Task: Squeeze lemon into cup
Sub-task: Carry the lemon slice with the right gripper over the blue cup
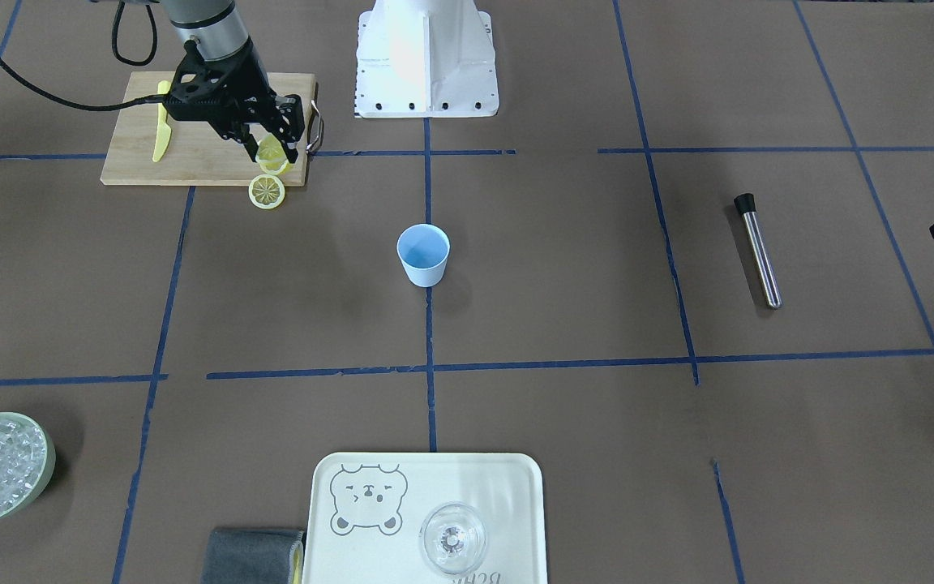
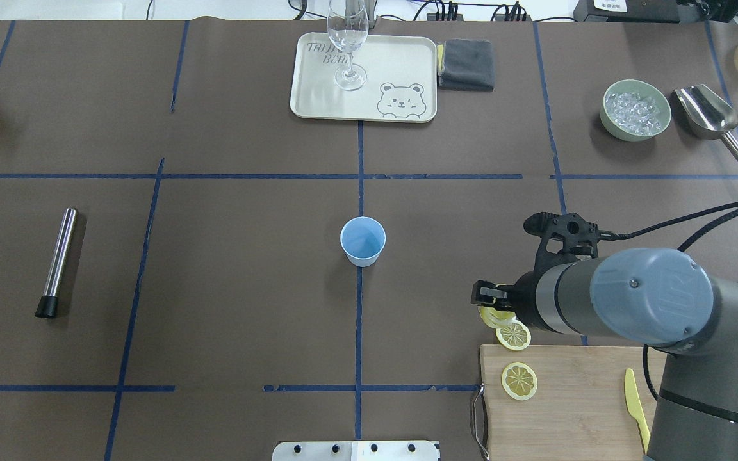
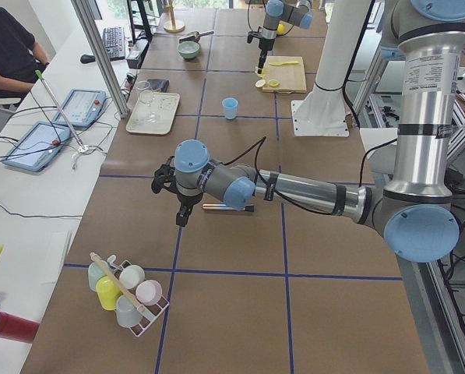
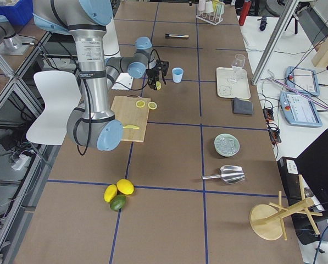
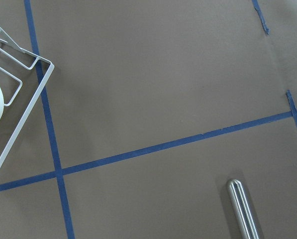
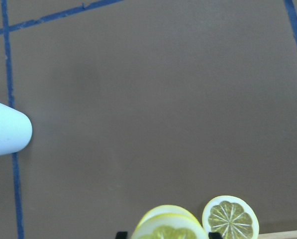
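Note:
The light-blue cup (image 1: 423, 254) stands upright at the table's middle; it also shows in the overhead view (image 2: 362, 241) and at the left edge of the right wrist view (image 6: 6, 128). My right gripper (image 1: 274, 150) is shut on the lemon (image 1: 271, 160), a small stack of yellow slices, and holds it just above the cutting board's corner, well off to the side of the cup. The lemon also shows in the overhead view (image 2: 492, 317) and in the right wrist view (image 6: 168, 226). My left gripper (image 3: 177, 210) hangs over bare table far from the cup; it is open.
A wooden cutting board (image 2: 574, 410) carries a yellow plastic knife (image 2: 635, 406) and a loose lemon slice (image 2: 519, 381); another slice (image 2: 514, 335) lies at its edge. A steel tube (image 2: 58, 262), a tray (image 2: 401, 64) with a clear glass (image 2: 348, 45) and an ice bowl (image 2: 636, 109) lie farther off.

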Controlling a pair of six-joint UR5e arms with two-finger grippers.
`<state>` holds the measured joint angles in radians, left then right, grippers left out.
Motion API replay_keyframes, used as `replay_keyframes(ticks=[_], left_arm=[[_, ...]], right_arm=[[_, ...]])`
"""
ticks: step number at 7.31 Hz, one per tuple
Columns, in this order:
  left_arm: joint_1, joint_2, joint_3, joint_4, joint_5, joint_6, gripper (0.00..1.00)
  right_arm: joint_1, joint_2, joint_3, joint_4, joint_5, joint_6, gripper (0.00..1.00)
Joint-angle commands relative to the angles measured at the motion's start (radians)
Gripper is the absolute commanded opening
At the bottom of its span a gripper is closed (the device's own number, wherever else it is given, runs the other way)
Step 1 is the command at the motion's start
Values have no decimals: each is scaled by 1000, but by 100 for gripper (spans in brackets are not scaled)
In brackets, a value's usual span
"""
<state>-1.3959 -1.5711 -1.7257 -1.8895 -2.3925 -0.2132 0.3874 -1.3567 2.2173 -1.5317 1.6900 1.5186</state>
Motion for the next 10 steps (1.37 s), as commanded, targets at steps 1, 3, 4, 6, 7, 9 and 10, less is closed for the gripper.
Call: replay_keyframes(ticks=[1,3,4,6,7,9,10], left_arm=[[0,0,2,0,-1,0,100],[0,2,0,0,-1,0,100],[0,2,2,0,-1,0,100],[0,2,0,0,-1,0,100],[0,2,0,0,-1,0,100],[0,3,-1,0,-1,0,100],[0,5,-2,0,-1,0,100]], right_arm=[[8,164,-17,-152,-1,-5,61],[51,310,-146,-154,-10,-8,60],[68,374,-216,-154,-10,-17,60],[108,499,-359,-148,-4,-17,60],[113,549,-436,-140,-4,-21,61],[111,611,-540,-139,-1,-37,61],[108,611,-541,-140,8,-37,61]])
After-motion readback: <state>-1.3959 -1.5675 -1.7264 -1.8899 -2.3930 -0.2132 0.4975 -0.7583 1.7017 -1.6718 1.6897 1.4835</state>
